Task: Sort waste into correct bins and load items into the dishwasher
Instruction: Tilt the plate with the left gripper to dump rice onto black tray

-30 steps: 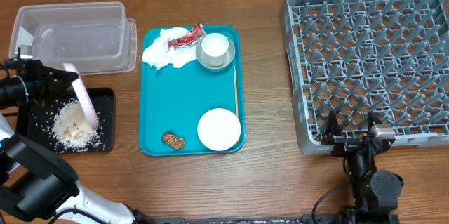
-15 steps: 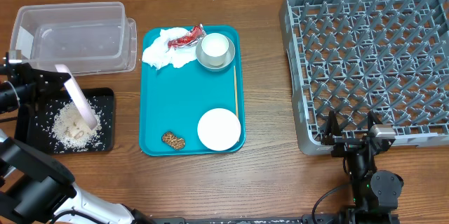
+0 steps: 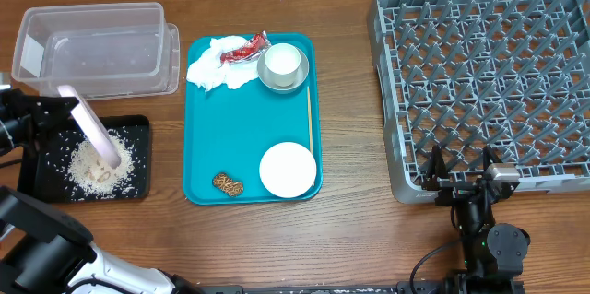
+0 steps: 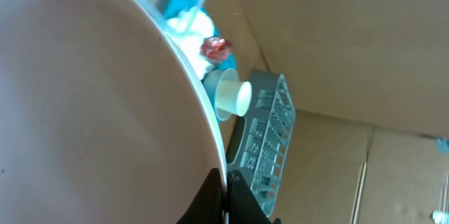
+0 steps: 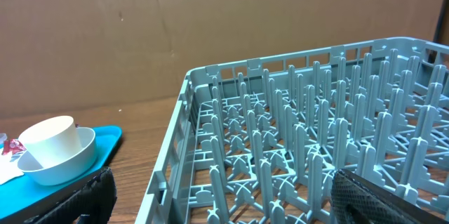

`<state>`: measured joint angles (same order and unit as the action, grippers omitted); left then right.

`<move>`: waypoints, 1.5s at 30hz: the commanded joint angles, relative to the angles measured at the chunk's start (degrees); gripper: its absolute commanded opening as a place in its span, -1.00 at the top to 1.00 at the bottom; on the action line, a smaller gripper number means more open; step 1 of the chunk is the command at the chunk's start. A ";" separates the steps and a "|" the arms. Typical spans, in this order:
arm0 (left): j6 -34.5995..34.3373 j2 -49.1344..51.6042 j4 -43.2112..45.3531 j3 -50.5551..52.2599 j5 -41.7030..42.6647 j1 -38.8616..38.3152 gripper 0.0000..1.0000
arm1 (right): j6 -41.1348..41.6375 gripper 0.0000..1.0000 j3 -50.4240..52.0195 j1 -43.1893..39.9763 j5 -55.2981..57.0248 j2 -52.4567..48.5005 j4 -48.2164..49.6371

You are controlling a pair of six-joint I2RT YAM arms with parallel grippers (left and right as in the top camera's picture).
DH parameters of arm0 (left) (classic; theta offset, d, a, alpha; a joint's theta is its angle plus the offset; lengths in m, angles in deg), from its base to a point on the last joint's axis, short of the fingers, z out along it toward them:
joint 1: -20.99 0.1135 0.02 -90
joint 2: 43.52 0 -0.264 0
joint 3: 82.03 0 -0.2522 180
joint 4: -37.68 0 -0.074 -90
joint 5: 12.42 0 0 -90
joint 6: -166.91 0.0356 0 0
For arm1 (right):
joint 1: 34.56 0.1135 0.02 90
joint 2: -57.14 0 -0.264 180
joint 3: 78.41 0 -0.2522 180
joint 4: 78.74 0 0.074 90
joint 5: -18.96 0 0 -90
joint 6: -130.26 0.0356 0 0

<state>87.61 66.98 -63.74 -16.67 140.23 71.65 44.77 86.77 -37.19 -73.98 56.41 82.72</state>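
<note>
My left gripper (image 3: 48, 110) is shut on the rim of the large pale-pink plate (image 3: 90, 128). It holds the plate tilted steeply on edge over the black tray (image 3: 138, 128), where a pile of white rice crumbs (image 3: 97, 167) lies. In the left wrist view the plate (image 4: 91, 104) fills the left side, with the fingertips (image 4: 210, 196) pinching its edge. The clear tub (image 3: 92, 45) stands behind. My right gripper (image 3: 461, 176) is open and empty at the front edge of the grey dish rack (image 3: 489, 73). Nothing lies between its fingers (image 5: 91, 196).
The teal tray (image 3: 207, 147) holds crumpled napkins (image 3: 217, 71), a red wrapper (image 3: 243, 51), a white cup (image 3: 283, 57) inside a greyish bowl (image 3: 277, 80), a small pale dish (image 3: 288, 170), a brown biscuit piece (image 3: 228, 183) and a thin wooden stick (image 3: 309, 123).
My left gripper has drawn back to the left and the plate's upper rim has swung left with it, still over the black tray. The right arm has not moved.
</note>
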 commanded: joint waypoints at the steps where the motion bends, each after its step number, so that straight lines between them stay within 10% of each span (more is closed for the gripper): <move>1: 5.07 -0.87 -0.46 -1.38 5.05 0.11 0.92 | 0.42 -1.00 0.59 -0.28 0.31 0.57 0.20; 27: 16.26 -0.79 -9.20 -1.40 6.64 -1.14 0.91 | 0.42 -1.00 0.61 -0.28 0.31 0.57 0.20; 45: 15.87 -8.79 -9.05 -1.40 -2.23 -15.37 0.92 | 0.42 -1.00 0.59 -0.28 0.31 0.57 0.20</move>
<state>102.26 63.63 -72.68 -16.67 139.29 57.62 44.77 86.77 -37.19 -73.98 56.41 82.72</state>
